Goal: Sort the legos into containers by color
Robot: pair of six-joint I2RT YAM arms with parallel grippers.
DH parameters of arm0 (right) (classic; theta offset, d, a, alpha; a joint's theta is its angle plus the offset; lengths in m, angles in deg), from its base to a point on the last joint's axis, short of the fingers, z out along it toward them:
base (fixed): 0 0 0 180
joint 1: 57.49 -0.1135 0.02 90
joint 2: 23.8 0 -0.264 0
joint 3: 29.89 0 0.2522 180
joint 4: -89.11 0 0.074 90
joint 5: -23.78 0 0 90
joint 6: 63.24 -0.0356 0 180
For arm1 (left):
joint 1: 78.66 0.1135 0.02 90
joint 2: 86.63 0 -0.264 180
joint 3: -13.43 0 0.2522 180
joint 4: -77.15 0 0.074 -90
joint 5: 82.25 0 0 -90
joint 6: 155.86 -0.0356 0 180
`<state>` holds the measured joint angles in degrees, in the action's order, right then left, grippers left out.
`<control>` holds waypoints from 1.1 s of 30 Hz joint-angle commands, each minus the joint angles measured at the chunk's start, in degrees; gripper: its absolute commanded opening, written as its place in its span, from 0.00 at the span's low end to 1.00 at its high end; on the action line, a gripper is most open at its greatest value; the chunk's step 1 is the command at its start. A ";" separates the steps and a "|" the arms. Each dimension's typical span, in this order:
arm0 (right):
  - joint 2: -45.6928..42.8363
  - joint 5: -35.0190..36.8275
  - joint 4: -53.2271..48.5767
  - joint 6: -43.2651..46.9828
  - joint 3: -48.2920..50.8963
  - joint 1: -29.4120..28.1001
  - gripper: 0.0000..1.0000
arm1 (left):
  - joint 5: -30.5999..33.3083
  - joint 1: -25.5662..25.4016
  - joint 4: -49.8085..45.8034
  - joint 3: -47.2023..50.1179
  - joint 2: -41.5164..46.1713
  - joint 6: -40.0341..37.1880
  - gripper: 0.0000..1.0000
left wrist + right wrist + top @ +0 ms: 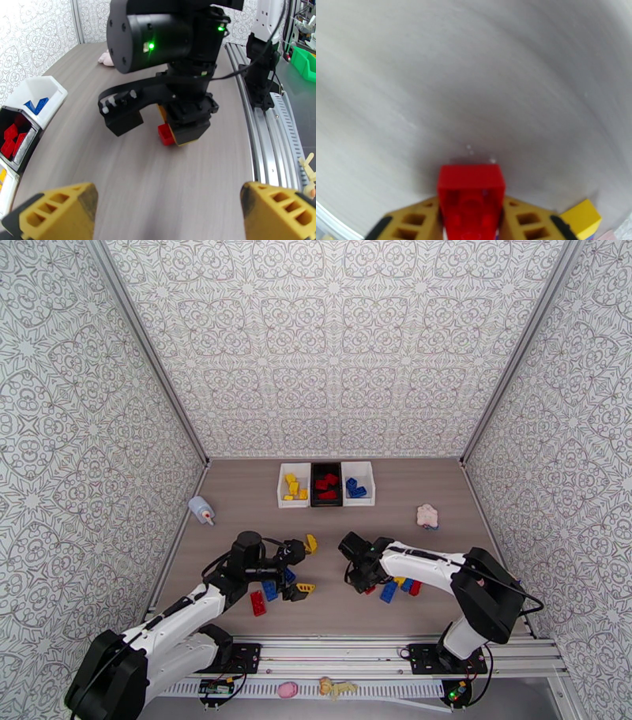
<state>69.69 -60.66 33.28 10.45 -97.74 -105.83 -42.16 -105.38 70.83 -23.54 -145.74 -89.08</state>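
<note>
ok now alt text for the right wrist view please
A small red studded plastic brick is clamped between the two yellow fingers of the right gripper, with a blurred grey wood-grain table behind it. A small yellow plastic brick sits at the lower right corner.

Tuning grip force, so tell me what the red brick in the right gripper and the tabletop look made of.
Red brick: likely hard moulded plastic, slightly glossy; uniform colour, crisp edges. Tabletop: seemingly grey wood-grain laminate, matte; fine streaks, no glare; real wood possible.
</note>
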 commanded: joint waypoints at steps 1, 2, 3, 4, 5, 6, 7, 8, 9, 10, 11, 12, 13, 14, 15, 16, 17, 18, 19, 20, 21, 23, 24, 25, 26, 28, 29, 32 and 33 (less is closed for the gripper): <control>-1.10 1.90 0.03 -0.97 -1.33 -0.35 0.32 | 0.12 0.49 -1.14 -1.39 0.11 -1.04 1.00; -1.69 2.16 0.27 -1.08 -1.41 -0.35 0.30 | 0.43 0.50 -0.81 -1.38 0.06 -0.67 1.00; -2.43 2.54 0.60 -1.23 -1.49 -0.35 0.30 | 0.92 0.56 -0.18 -1.24 0.18 -0.03 0.99; -3.22 3.09 1.11 -1.46 -1.55 -0.35 0.30 | 1.52 0.58 0.49 -1.08 0.23 0.48 1.00; -3.97 3.54 1.76 -1.68 -1.50 -0.35 0.30 | 1.97 0.62 1.05 -1.01 0.37 0.88 1.00; -4.88 4.19 2.65 -1.91 -1.53 -0.29 0.30 | 2.36 0.74 1.40 -0.93 0.57 1.20 1.00; -5.90 4.97 3.83 -2.26 -1.47 -0.34 0.29 | 2.83 0.73 2.06 -0.73 0.89 1.63 1.00; -6.81 5.61 5.20 -2.48 -1.38 -0.28 0.30 | 3.45 0.77 2.75 -0.52 1.20 2.15 1.00; -7.94 6.58 7.01 -2.81 -1.18 -0.26 0.30 | 4.23 0.78 3.68 -0.21 1.59 2.90 1.00; -8.95 7.66 9.30 -3.08 -0.95 -0.22 0.30 | 5.17 0.67 4.63 0.09 1.89 3.77 1.00; -9.80 8.52 11.36 -3.08 -0.88 -0.19 0.29 | 5.98 0.79 5.45 0.32 2.00 4.49 1.00; -10.50 9.74 14.26 -3.09 -0.91 -0.13 0.29 | 7.04 0.87 6.44 0.64 2.15 5.43 1.00; -10.93 10.84 17.52 -2.89 -0.94 -0.06 0.29 | 8.22 0.85 7.63 0.87 2.04 6.61 1.00; -10.96 11.46 20.48 -2.46 -1.19 0.24 0.29 | 9.21 0.85 8.88 1.11 1.91 7.67 1.00; -10.51 11.81 24.18 -1.91 -1.90 0.66 0.29 | 10.51 0.72 10.14 1.54 1.91 8.85 1.00; -9.80 11.90 27.42 -1.46 -2.77 1.12 0.29 | 11.52 0.71 11.11 1.77 1.94 9.74 1.00; -8.92 12.09 29.99 -1.37 -3.86 1.58 0.29 | 12.70 0.68 11.90 1.94 1.96 10.60 1.00; -7.63 12.10 33.08 -1.22 -4.95 2.19 0.29 | 14.18 0.60 12.82 2.17 2.12 11.72 1.00; -6.04 12.10 35.50 -0.95 -6.27 2.72 0.29 | 15.50 0.46 13.63 2.54 2.31 12.65 1.00; -4.61 12.19 36.82 -0.65 -7.64 3.18 0.29 | 17.05 0.33 14.05 2.73 2.50 13.19 1.00; -2.67 12.43 37.76 -0.16 -9.59 3.64 0.29 | 18.67 0.19 14.28 2.85 2.85 13.66 1.00; 1.07 12.43 38.01 1.61 -13.67 4.42 0.29 | 20.53 0.13 14.59 3.16 3.29 14.05 1.00; 3.06 13.34 38.18 2.67 -15.62 4.64 0.29 | 21.81 0.01 14.90 3.35 3.43 14.58 1.00; 5.04 14.13 38.55 3.54 -17.42 4.97 0.29 | 22.93 -0.04 15.21 3.39 3.48 15.20 1.00; 6.64 14.15 39.11 4.12 -18.87 5.45 0.29 | 23.64 -0.04 15.27 3.46 3.43 15.60 1.00; 10.44 13.64 40.62 4.53 -22.05 6.74 0.28 | 24.67 -0.13 15.58 3.49 3.15 15.92 1.00; 12.15 13.25 41.51 4.97 -23.37 7.23 0.28 | 25.00 -0.09 15.67 3.36 3.01 16.12 1.00; 18.35 14.13 42.43 7.53 -29.34 8.03 0.28 | 25.27 0.15 15.86 3.32 2.55 16.62 1.00; 20.40 14.12 42.91 8.11 -31.40 8.37 0.28 | 25.20 0.23 15.96 3.19 2.37 16.75 0.99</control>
<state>86.21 -48.09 73.43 15.58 -124.64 -98.22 -18.88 -105.16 85.08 -20.76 -143.03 -73.85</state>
